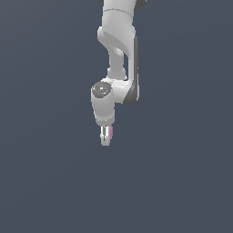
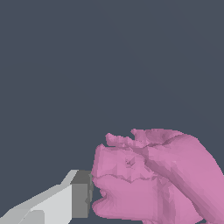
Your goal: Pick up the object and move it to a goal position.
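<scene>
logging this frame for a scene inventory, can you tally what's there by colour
pink: 1, the lumpy object, pressed against a gripper finger in the wrist view
white: 1, the robot arm with its gripper
total: 2

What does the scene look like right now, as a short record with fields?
arm: white, reaching down in the exterior view
gripper: fingers pointing down, pink blob between them
finger pad: grey, touching the blob's side in the wrist view
second finger: not visible in the wrist view
blob: pink, lumpy, mostly hidden by the fingers in the exterior view
surroundings: plain dark grey, no goal marker visible
</scene>
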`<act>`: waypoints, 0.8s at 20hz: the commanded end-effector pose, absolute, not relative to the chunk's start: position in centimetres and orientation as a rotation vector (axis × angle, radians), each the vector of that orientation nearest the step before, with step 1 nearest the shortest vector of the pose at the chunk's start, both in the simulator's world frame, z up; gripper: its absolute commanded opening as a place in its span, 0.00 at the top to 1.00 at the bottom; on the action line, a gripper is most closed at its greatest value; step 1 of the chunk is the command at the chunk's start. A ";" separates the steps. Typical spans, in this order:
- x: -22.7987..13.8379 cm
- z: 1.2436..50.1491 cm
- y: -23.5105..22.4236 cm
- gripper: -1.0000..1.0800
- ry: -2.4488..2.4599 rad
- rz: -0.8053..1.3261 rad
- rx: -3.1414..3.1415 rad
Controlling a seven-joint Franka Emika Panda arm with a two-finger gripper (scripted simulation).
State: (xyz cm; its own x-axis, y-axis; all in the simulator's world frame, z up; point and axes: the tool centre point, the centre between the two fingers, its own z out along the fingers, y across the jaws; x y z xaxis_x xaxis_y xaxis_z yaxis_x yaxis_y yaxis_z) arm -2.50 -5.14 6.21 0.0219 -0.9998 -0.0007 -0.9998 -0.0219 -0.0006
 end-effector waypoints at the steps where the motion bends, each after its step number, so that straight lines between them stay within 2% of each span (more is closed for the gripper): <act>1: -2.8 7.4 -4.7 1.00 2.195 0.000 -2.244; 16: -6.4 20.1 0.1 1.00 2.198 0.000 -2.244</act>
State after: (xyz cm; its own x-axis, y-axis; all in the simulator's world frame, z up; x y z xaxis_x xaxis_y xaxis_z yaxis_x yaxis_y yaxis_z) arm -5.97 -0.40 18.54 0.0212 -0.9998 -0.0014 -0.9998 -0.0211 -0.0003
